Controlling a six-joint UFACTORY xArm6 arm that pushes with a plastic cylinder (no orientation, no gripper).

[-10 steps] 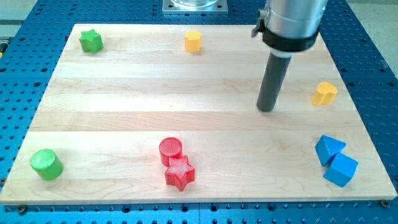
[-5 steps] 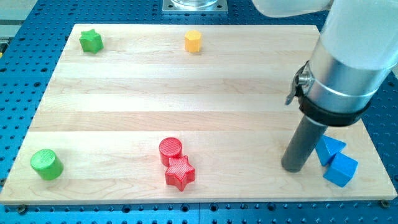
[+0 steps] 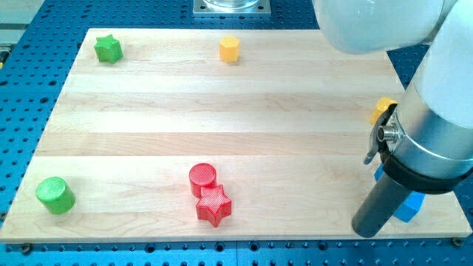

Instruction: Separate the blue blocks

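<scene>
My tip (image 3: pixel 367 230) is seen near the wooden board's (image 3: pixel 222 111) bottom-right corner, close to the front edge; it is a bare rod, so nothing is spread, pressed together or pinched. Just to the view's right of it, a blue block (image 3: pixel 412 207) is partly hidden behind the rod and the arm's housing, and only one corner of it is shown; whether it is touched by the tip cannot be told. A second blue block can only partly be made out. Higher up, a yellow block (image 3: pixel 383 107) is half covered by the arm. A red cylinder (image 3: pixel 202 178) and a red star (image 3: pixel 213 205) are found touching at the bottom centre. A green cylinder (image 3: pixel 55 195) is placed bottom left, a green star (image 3: pixel 108 49) top left, and a yellow hexagonal block (image 3: pixel 230 49) top centre.
</scene>
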